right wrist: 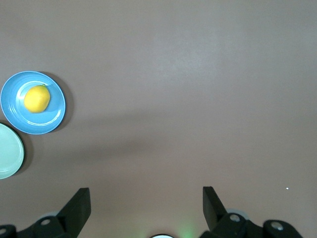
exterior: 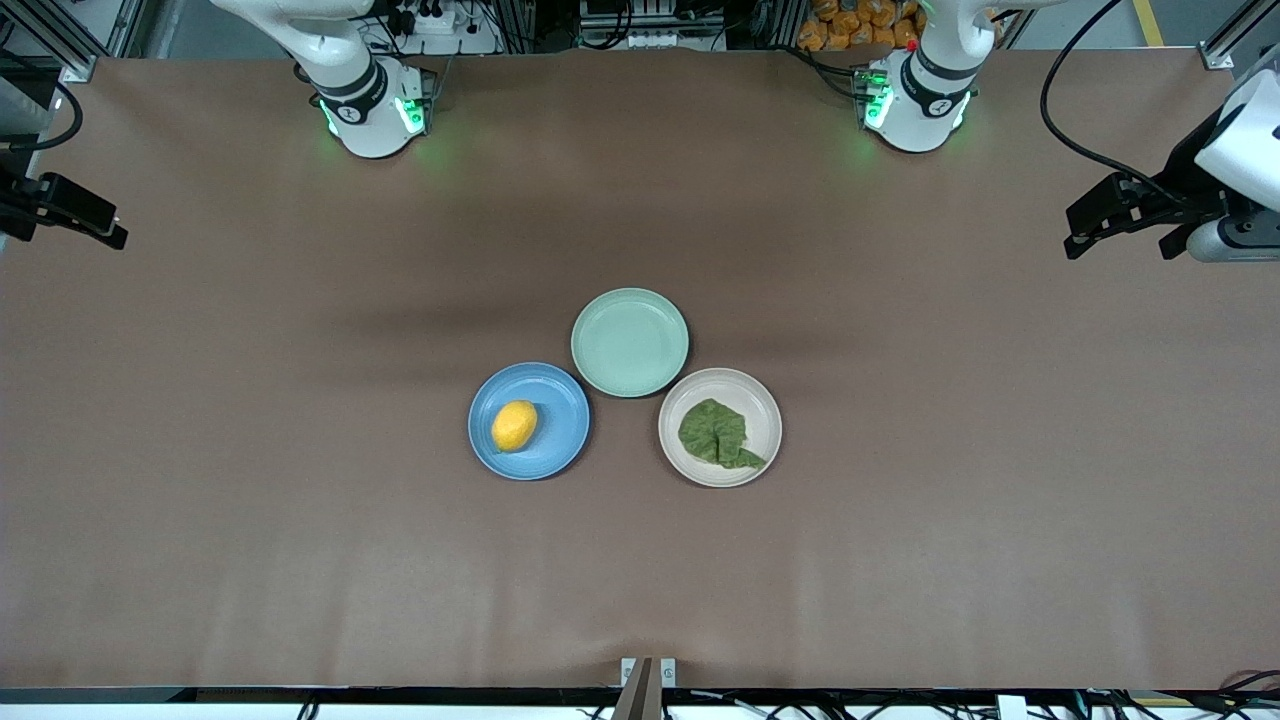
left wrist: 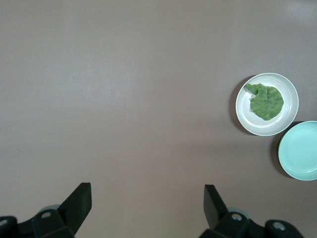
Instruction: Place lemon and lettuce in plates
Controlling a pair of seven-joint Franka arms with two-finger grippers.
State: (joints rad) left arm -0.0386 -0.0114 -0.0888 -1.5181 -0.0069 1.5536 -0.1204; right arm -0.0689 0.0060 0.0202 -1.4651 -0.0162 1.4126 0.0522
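Observation:
The yellow lemon lies in the blue plate. The crinkled green lettuce lies flat in the beige plate, which stands beside the blue one, toward the left arm's end. My left gripper hangs open and empty high over the left arm's end of the table. High over the right arm's end, my right gripper is likewise open with nothing between its fingers. Both are well apart from the plates.
A mint-green plate with nothing in it stands farther from the front camera, touching or nearly touching both other plates. Brown table covering stretches all round the three plates.

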